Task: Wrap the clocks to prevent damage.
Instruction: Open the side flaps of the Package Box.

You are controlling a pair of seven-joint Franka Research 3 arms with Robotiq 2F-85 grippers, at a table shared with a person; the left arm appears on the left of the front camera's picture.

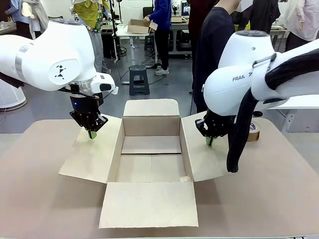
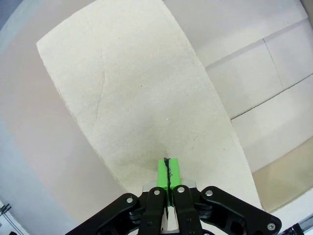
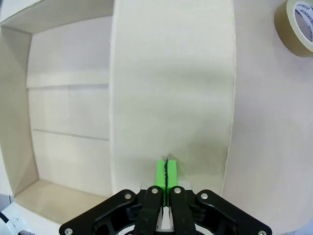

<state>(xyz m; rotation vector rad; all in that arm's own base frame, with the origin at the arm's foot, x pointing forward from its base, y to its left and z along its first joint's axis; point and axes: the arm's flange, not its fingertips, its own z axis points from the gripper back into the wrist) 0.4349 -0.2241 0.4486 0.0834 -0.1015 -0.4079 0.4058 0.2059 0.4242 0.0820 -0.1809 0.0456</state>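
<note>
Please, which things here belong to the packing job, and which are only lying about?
Job:
box, open and empty
left hand, shut, over its left flap
right hand, shut, over its right flap

Lying about:
tape roll on the table, beside the right flap
stool, far off

Open cardboard box (image 1: 151, 126) at mid-bench (image 1: 40, 199), four flaps spread outward, left gripper (image 1: 92, 134) pinched closed with green tips at the left flap (image 1: 92, 157), right gripper (image 1: 210, 141) likewise closed at the right flap (image 1: 199, 157), tape roll (image 1: 253, 131) near the bench's far right edge, person (image 1: 212, 45) in a dark top beyond the far edge.
</note>
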